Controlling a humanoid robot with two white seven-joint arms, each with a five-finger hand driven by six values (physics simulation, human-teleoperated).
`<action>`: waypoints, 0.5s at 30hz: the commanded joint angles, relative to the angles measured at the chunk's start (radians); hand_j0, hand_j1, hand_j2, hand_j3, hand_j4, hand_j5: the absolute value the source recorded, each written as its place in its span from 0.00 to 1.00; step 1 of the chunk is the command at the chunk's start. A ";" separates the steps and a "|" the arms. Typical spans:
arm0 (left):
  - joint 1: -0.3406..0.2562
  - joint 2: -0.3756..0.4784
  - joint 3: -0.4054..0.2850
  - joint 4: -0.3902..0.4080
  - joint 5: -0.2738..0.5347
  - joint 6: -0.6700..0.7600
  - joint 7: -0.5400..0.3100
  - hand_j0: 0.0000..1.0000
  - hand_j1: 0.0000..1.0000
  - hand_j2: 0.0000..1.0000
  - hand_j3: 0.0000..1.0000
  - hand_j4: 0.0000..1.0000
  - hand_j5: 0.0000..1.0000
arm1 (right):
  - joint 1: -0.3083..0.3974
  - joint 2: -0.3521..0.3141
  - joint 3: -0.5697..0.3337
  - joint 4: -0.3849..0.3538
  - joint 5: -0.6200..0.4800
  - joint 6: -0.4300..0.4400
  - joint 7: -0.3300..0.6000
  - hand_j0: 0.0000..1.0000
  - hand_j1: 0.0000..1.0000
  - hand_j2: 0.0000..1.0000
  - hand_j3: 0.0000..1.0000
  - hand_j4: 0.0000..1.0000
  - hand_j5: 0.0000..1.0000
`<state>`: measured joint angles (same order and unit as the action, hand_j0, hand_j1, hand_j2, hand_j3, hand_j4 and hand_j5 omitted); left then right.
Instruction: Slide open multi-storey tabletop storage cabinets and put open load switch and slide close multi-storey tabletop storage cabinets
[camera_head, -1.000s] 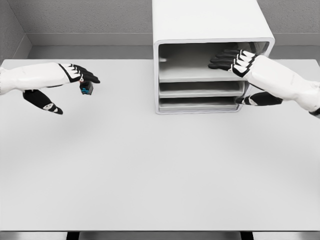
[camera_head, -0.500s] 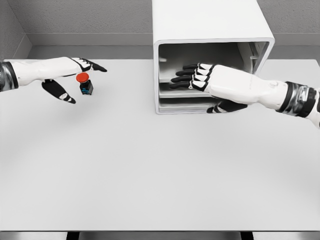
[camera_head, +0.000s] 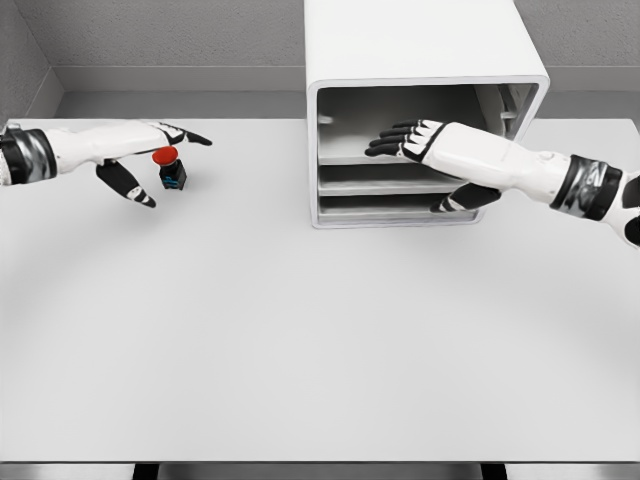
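A bare white table (camera_head: 300, 340) fills the near view. Toward its far left edge, the load switch (camera_head: 170, 170) with its red cap stands beside the left hand (camera_head: 140, 150), whose fingers are spread and hold nothing. At the far edge, the right hand (camera_head: 420, 142) reaches flat and empty into the cabinet (camera_head: 420, 50). Risks: a careless left sweep could topple the switch; the right fingers could slip off the tray.
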<state>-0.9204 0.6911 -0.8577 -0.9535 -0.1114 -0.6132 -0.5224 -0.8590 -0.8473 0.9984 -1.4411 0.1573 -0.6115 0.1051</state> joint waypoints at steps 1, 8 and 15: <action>0.000 -0.024 0.002 0.033 0.001 0.002 0.001 1.00 1.00 1.00 1.00 1.00 1.00 | 0.000 0.031 -0.014 0.042 -0.008 0.001 0.007 1.00 1.00 1.00 1.00 1.00 1.00; -0.008 -0.071 0.005 0.084 -0.011 0.002 0.004 1.00 1.00 1.00 1.00 1.00 1.00 | 0.003 0.056 -0.021 0.074 -0.005 0.001 0.010 1.00 1.00 1.00 1.00 1.00 1.00; -0.035 -0.111 0.005 0.179 -0.050 0.002 0.005 1.00 1.00 1.00 1.00 1.00 1.00 | 0.015 0.057 -0.020 0.077 0.002 0.001 0.011 1.00 1.00 1.00 1.00 1.00 1.00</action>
<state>-0.9557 0.5904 -0.8544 -0.8060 -0.1628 -0.6131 -0.5176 -0.8422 -0.7902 0.9802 -1.3640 0.1636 -0.6116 0.1165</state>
